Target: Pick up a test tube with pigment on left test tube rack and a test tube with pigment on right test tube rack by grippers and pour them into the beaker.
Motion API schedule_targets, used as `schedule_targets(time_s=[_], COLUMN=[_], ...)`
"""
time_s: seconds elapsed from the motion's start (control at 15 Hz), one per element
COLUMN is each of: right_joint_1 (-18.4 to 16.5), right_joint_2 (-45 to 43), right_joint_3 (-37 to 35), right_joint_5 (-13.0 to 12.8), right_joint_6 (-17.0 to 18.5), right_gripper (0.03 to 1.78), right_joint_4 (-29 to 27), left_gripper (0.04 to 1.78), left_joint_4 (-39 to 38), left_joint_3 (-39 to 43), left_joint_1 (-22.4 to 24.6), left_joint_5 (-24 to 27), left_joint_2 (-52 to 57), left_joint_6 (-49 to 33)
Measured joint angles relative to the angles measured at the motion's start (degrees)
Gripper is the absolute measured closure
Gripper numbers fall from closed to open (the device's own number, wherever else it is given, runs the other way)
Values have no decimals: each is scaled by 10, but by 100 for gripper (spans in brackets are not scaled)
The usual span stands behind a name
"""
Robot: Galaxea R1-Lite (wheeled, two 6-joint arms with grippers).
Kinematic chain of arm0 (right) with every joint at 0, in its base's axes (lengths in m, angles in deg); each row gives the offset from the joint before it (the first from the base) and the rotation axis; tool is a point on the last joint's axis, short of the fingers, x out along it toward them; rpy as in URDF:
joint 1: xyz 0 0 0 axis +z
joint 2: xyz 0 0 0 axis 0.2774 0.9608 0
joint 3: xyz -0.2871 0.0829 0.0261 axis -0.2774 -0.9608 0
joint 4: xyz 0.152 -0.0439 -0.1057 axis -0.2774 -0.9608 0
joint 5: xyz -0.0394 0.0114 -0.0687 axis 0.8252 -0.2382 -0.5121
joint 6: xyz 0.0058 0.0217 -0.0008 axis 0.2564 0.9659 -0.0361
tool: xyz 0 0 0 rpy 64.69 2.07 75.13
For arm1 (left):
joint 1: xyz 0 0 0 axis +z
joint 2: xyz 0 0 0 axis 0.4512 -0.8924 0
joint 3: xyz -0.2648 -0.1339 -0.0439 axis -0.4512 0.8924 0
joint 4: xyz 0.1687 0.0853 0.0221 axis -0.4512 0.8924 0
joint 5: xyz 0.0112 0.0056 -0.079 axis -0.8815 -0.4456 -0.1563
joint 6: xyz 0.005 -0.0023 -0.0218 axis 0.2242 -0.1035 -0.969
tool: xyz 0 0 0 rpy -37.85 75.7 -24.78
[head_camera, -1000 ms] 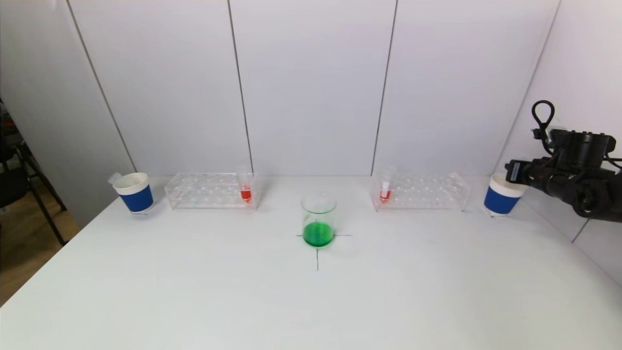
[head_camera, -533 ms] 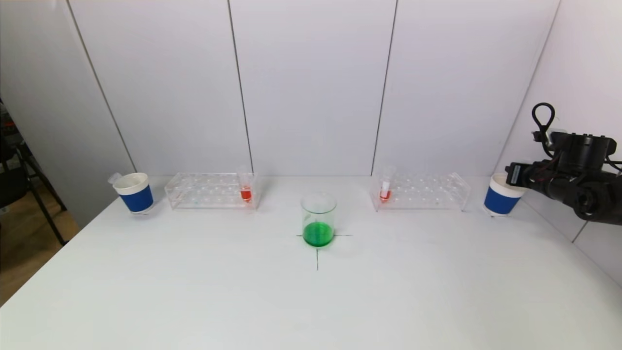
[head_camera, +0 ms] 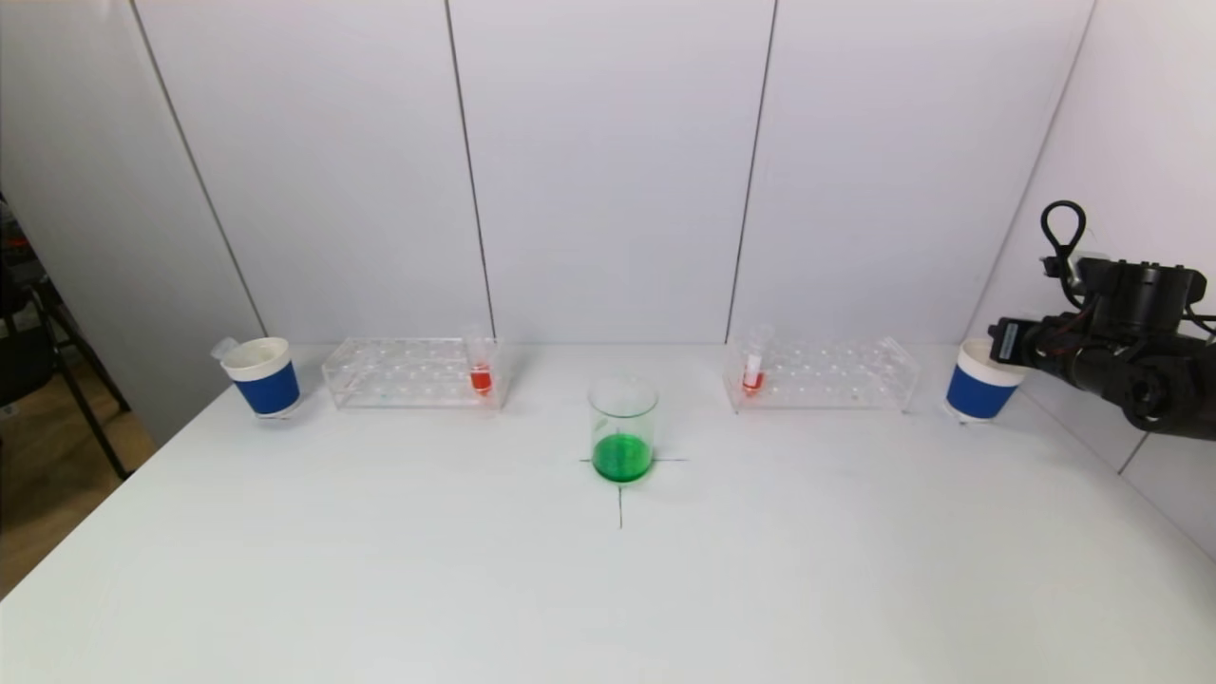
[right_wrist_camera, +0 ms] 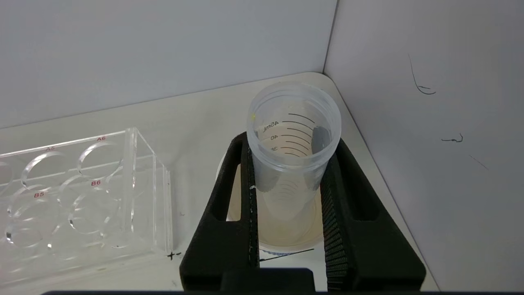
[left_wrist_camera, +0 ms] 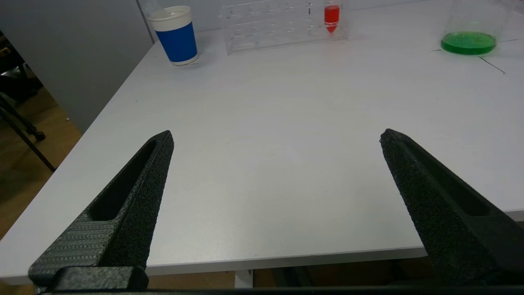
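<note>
Right hand (right_wrist_camera: 286,192) clamped on an empty test tube (right_wrist_camera: 292,143), parked over the right cup (head_camera: 980,385).
Over the last second the right arm barely moved; nothing else shifted. The tube it grips is clear and drained, so this looks like the disposal step, drop not yet done. Beaker (head_camera: 622,427) holds green liquid at the surface's centre mark. One red tube (head_camera: 481,366) stands in the left rack (head_camera: 399,372), another red tube (head_camera: 753,366) in the right rack (head_camera: 836,372). Left hand (left_wrist_camera: 274,139) wide open, empty, back at the near edge of the surface (head_camera: 380,570).
</note>
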Motion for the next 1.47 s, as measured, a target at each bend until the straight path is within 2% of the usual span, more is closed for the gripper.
schedule_targets(time_s=[0.2,0.33,0.47,0.67,0.87,1.0,1.27,1.47], right_joint_1=[0,1,0,0,1,0,4,20], right_joint_2=[-2,-4,-4,-5,-7,-11,-34,-80], right_joint_3=[-1,-4,-6,-7,-10,-14,-35,-70], right_joint_5=[0,0,0,0,0,0,2,1], right_joint_6=[-1,-1,-2,-1,-1,-1,-2,-4], right_gripper=[126,112,87,39,11,3,4,4], right_joint_4=[0,-1,-1,0,0,0,0,0], left_gripper=[6,6,6,6,6,6,6,6], left_joint_4=[0,0,0,0,0,0,0,0], left_joint_3=[0,0,0,0,0,0,0,0], left_joint_1=[0,0,0,0,0,0,0,0], left_joint_5=[0,0,0,0,0,0,0,0], left_joint_2=[0,0,0,0,0,0,0,0], left_joint_6=[0,0,0,0,0,0,0,0])
